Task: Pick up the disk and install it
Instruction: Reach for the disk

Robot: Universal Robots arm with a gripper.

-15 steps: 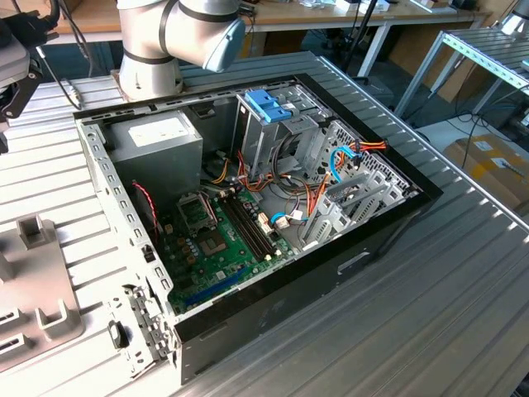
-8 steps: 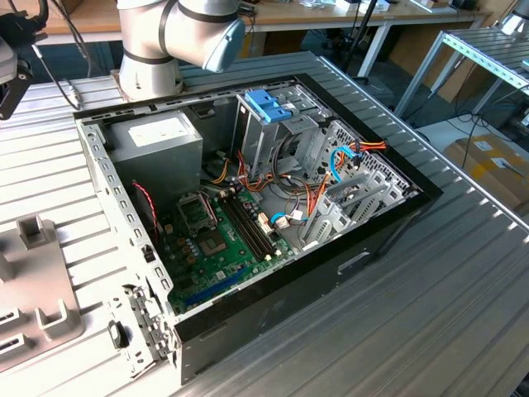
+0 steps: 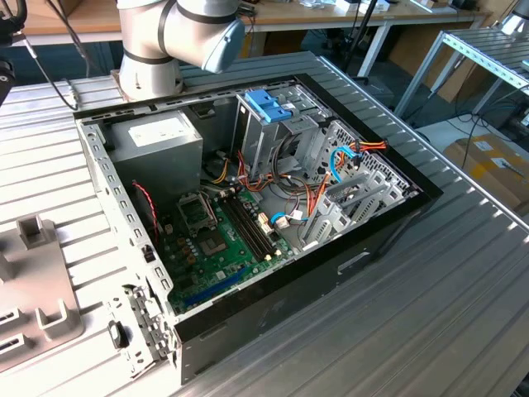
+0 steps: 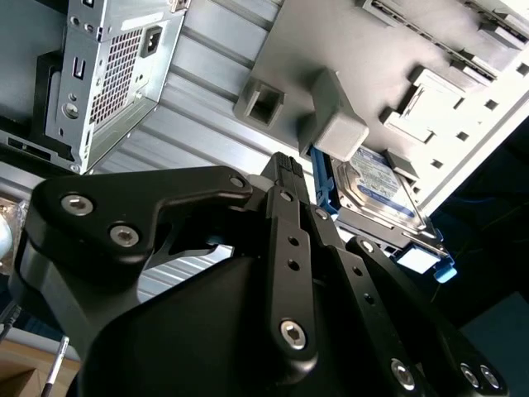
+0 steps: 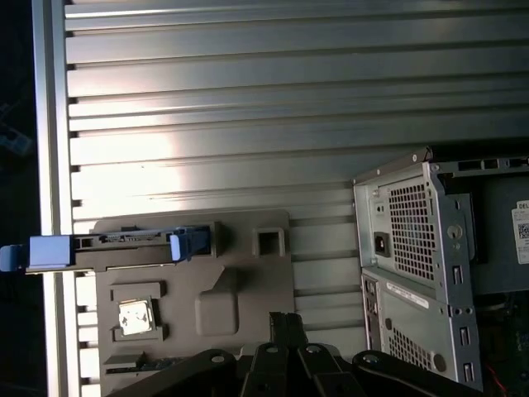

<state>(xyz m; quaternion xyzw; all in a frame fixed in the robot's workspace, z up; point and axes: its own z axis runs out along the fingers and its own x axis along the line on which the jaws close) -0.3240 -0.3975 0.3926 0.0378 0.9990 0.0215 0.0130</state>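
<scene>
A ribbed aluminium table (image 3: 438, 306) carries everything. In the exterior view an open computer case (image 3: 281, 306) lies on its side across the frame's centre, a grey holder plate (image 3: 33, 285) rests at the lower left, and the arm's base (image 3: 149, 62) stands at the upper left

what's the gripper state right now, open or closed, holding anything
Gripper: closed, holding nothing. The disk sits in its grey holder, not gripped.

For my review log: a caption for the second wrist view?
Gripper near the disk, which sits in a grey holder beside the computer case.
</scene>
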